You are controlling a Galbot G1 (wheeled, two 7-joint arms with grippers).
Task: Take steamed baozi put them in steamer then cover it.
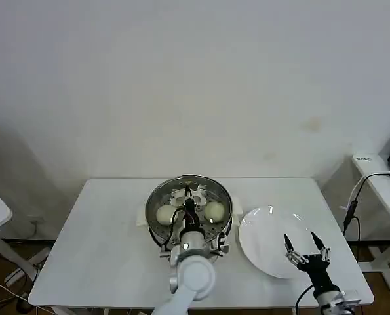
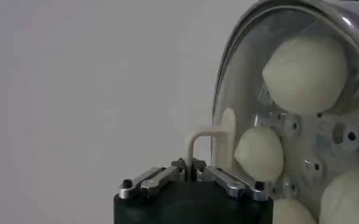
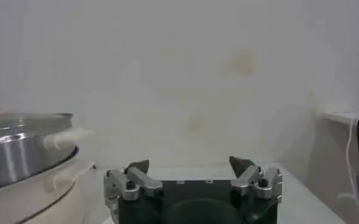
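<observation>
A round, shiny stainless-steel steamer (image 1: 189, 205) on a cream-white base stands at the middle of a white rectangular table (image 1: 103, 243), set before a bare white wall (image 1: 195, 79). The round clear glass lid (image 2: 240, 79) with a cream handle (image 2: 205, 135) is over the pot, and the robot's left gripper (image 1: 187, 199) reaches in from the near edge of the table with its fingers drawn together on that handle, its arm covering the near rim of the pot. Through the glass, small round cream-white steamed baozi (image 1: 165, 214) lie on the perforated tray, one on either side of the gripper in the head view; the left wrist view shows four buns pressed close under the glass (image 2: 305, 72). Just beside the steamer, to the robot's right, lies a flat white round plate (image 1: 267, 243) with nothing on it. The right gripper (image 1: 306, 248) hangs over the plate's near right part, its two dark fingers spread apart and holding nothing; from its own wrist view the steamer's steel wall (image 3: 21, 159) shows off to one side. A white side table (image 1: 381, 180) with a dark cable (image 1: 349, 210) hanging from it stands beyond the table's right end.
</observation>
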